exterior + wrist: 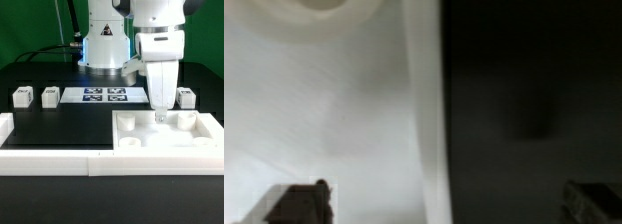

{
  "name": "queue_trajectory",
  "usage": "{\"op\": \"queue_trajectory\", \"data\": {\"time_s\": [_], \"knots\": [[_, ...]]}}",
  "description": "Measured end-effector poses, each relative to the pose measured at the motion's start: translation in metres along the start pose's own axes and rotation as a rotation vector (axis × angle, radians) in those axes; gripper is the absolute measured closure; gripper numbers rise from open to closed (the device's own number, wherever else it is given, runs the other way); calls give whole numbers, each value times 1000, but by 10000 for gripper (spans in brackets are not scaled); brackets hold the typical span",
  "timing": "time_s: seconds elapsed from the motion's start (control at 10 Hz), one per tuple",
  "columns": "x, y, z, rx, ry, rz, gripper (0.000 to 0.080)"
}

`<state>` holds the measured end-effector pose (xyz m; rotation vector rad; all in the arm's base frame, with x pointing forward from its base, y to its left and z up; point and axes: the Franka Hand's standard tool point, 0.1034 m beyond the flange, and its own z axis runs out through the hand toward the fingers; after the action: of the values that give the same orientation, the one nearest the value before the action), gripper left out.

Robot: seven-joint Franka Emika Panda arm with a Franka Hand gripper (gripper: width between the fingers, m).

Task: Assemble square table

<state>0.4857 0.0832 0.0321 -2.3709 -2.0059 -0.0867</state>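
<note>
The square table's top (pixel 205 131) is a large white slab with raised ribs, lying flat at the exterior view's right. My gripper (pixel 160 118) reaches down onto its far edge. In the wrist view the gripper (pixel 448 206) is open and holds nothing. One dark fingertip (pixel 299 204) hangs over the white slab (pixel 322 110), the other over the black table, so the slab's edge runs between them. A round socket (pixel 320 5) shows in the slab. Two white leg blocks (pixel 20 97) (pixel 48 96) stand at the far left, and a third (pixel 184 96) stands behind the slab.
The marker board (pixel 105 96) lies flat in front of the robot's base (pixel 105 50). A long low white border wall (pixel 60 160) runs along the table's front and turns up at the left. Black tabletop (pixel 60 125) lies between the wall and the leg blocks.
</note>
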Motion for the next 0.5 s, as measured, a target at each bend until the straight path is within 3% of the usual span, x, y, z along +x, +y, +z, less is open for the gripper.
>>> {"op": "queue_trajectory", "data": {"time_s": [0.3,0.5], "knots": [[24,-24,-20,-6,-10,294,151],[50,-36,-27,-16,-4,473,151]]}}
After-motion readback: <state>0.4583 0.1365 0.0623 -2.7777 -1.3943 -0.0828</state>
